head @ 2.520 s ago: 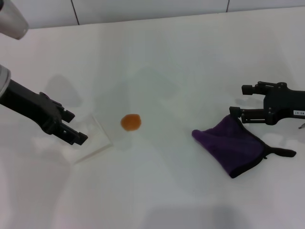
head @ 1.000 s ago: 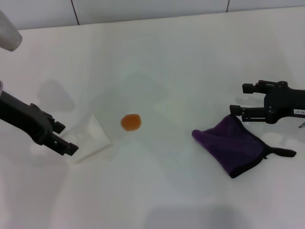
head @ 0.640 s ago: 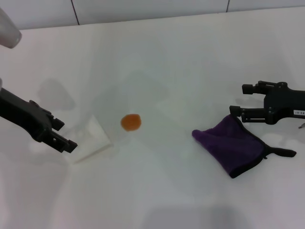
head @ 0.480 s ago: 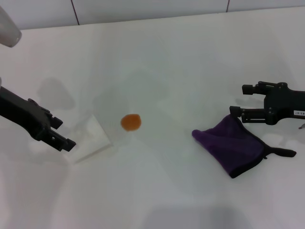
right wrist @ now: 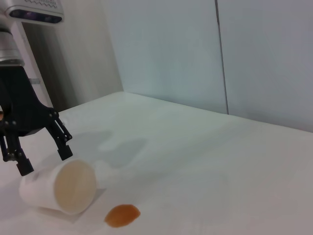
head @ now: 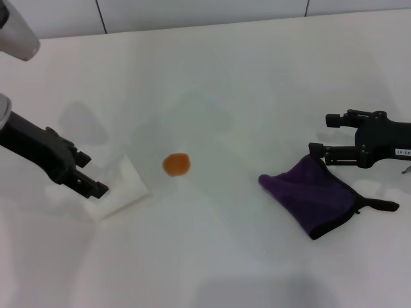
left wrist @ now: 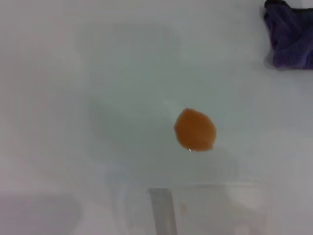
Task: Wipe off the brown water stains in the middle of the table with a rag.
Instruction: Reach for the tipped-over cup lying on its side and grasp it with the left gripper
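The brown water stain (head: 176, 165) is a small round orange blot in the middle of the white table (head: 231, 77). It also shows in the left wrist view (left wrist: 195, 129) and the right wrist view (right wrist: 122, 215). The dark purple rag (head: 313, 195) lies crumpled at the right, with its black loop pointing right. Just behind the rag's far edge, my right gripper (head: 322, 135) is open and holds nothing. At the left, my left gripper (head: 88, 174) is open beside the closed end of a tipped cup. The right wrist view also shows the left gripper (right wrist: 43, 155).
A pale translucent cup (head: 123, 185) lies on its side left of the stain, its beige-rimmed mouth (right wrist: 74, 186) facing the stain. A grey cylinder (head: 18, 35) shows at the far left corner. A wall rises behind the table's far edge.
My left gripper drew back a little to the left from the cup, then moved slightly toward it again. The right gripper, rag, stain and cup stay where they were.
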Motion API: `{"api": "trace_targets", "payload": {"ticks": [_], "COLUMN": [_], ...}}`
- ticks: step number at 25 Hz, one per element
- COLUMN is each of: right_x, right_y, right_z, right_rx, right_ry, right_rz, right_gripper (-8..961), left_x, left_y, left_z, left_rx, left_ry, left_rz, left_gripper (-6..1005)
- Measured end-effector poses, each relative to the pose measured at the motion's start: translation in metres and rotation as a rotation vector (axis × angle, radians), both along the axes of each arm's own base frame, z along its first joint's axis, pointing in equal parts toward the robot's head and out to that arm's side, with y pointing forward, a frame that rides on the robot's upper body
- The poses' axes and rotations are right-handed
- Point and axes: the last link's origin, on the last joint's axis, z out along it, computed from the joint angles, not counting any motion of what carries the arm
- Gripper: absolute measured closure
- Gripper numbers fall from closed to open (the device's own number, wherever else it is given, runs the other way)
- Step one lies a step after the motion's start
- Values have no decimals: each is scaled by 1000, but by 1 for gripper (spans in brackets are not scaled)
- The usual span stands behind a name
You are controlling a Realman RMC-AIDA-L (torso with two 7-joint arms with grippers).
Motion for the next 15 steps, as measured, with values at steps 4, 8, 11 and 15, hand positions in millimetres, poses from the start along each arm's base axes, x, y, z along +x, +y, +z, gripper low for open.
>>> {"api": "trace_targets", "payload": {"ticks": [4, 8, 11, 15], "right_x": [0, 0, 0, 0], "right_y": [0, 0, 0, 1], "right_z": [0, 0, 0, 0], "right_rx": [0, 3, 3, 3], "right_ry": [0, -2, -2, -2], "right_rz": [0, -2, -2, -1], "right_gripper": [126, 126, 126, 126], "left_x": [4, 6, 6, 4], "left_y": [1, 1, 0, -1], "left_z": [-4, -6, -7, -8], "left_rx": [-10, -14, -15, -14], "left_ry": [-8, -14, -15, -21], "left_rz": [-13, -16, -15, -9], "left_gripper": [175, 176, 177, 178]}}
